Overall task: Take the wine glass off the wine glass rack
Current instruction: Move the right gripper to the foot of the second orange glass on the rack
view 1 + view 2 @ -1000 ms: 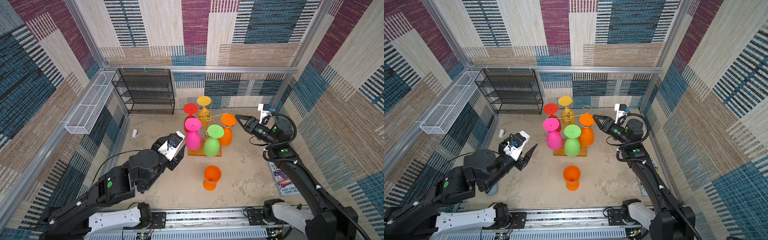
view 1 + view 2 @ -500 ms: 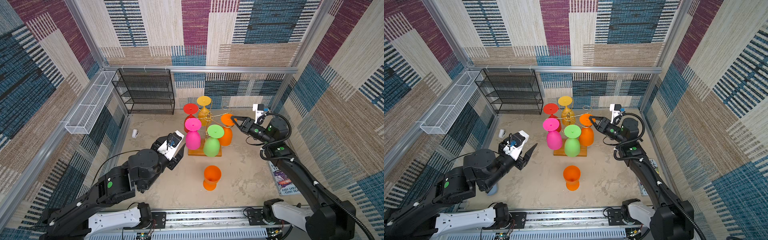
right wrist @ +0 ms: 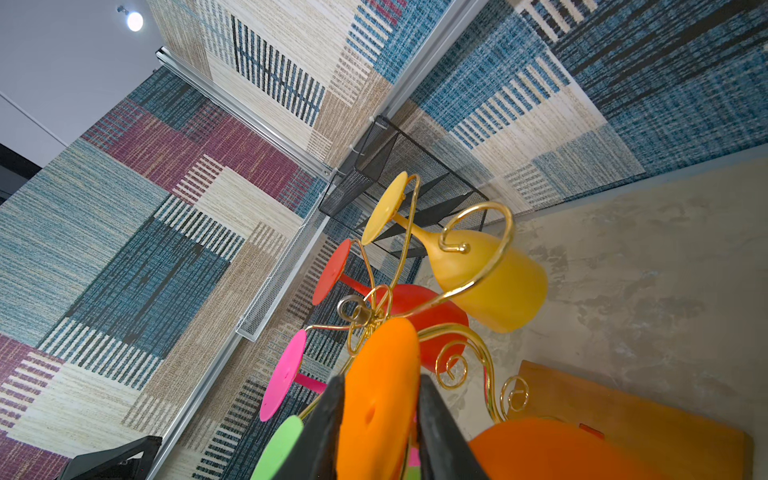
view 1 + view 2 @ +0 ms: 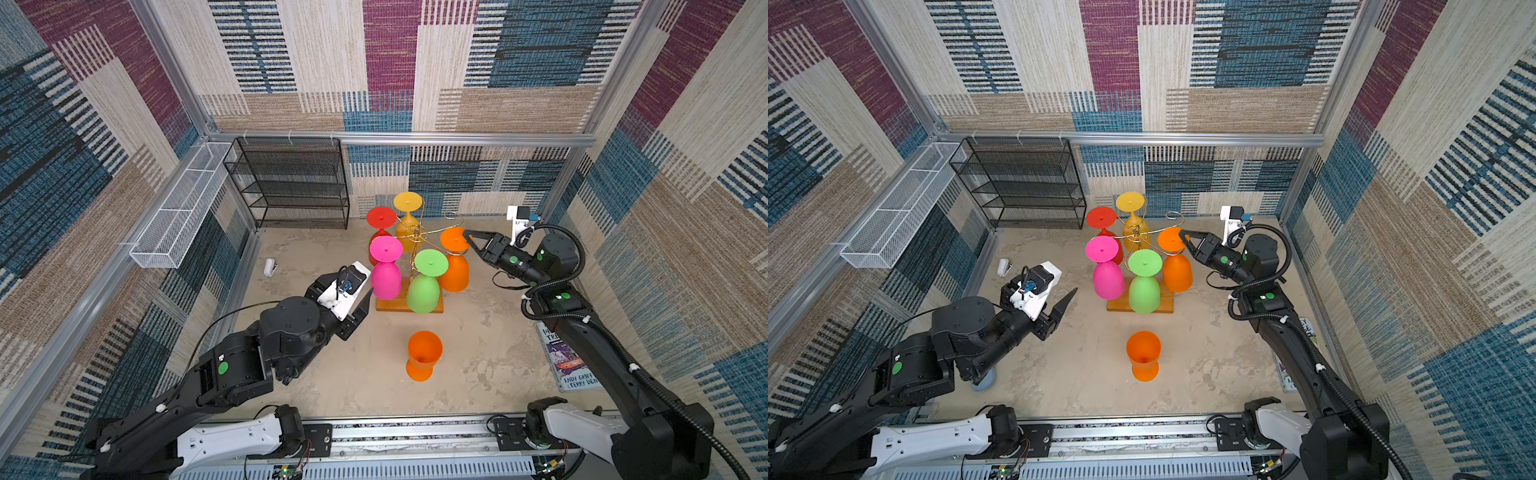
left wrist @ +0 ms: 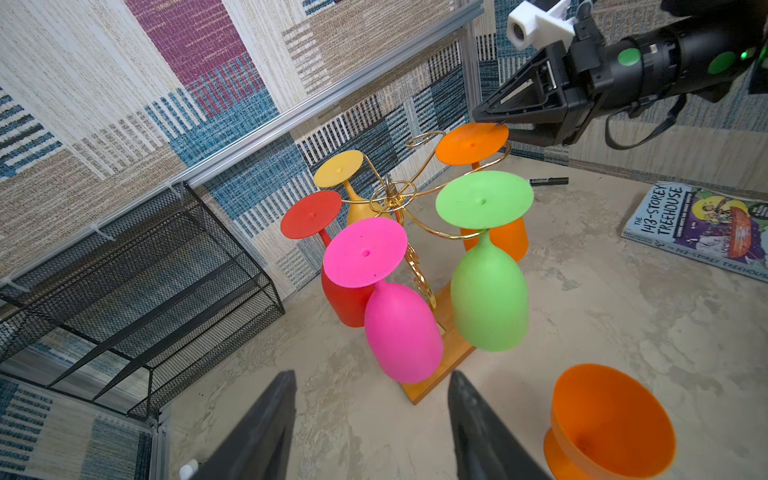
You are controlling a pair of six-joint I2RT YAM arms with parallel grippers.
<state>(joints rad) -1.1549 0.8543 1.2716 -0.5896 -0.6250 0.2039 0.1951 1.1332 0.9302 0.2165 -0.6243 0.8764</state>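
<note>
Clock set on the top views: 12 = back wall, centre = pole of the wine glass rack (image 4: 419,237).

Target looks to be the orange wine glass (image 4: 454,271), hung upside-down on the rack's 3 o'clk arm. Bowl is down, foot up, long axis vert., foot disc lying flat on the gold wire. Others hung: green glass (image 4: 424,291) at 5, pink glass (image 4: 386,282) at 8, red glass (image 4: 381,217) at 10, yellow glass (image 4: 408,202) at 12. The arm at approx 1–2 is bare.

The right gripper (image 4: 468,240) comes in from 3 o'clk, level w/ the foot, pointing toward 9. Its wrist view shows its fingers (image 3: 328,415) either side of the disc rim; per the left wrist view that's one above the disc, one below. Jaws are narrowed round the foot. Can't tell if the pads bite yet or a sliver of gap is left. So the disc plane runs btwn the fingers and the pinch axis lies along the glass's long axis. That's what the next move turns on.

The left gripper (image 5: 371,375) sits at approx 8 o'clk, jaws wide apart & empty, w/ the pink glass & rack btwn it and the target. Right arm is clearly nearer.

Judgement: finish the pinch, then draw the foot outward toward 3 along the wire till the stem clears the curl. An off-line pull could snag the stem and drag the base (image 4: 388,304).

A second orange glass (image 4: 424,353) stands upright on the table (image 4: 478,365) at 6, well apart.
</note>
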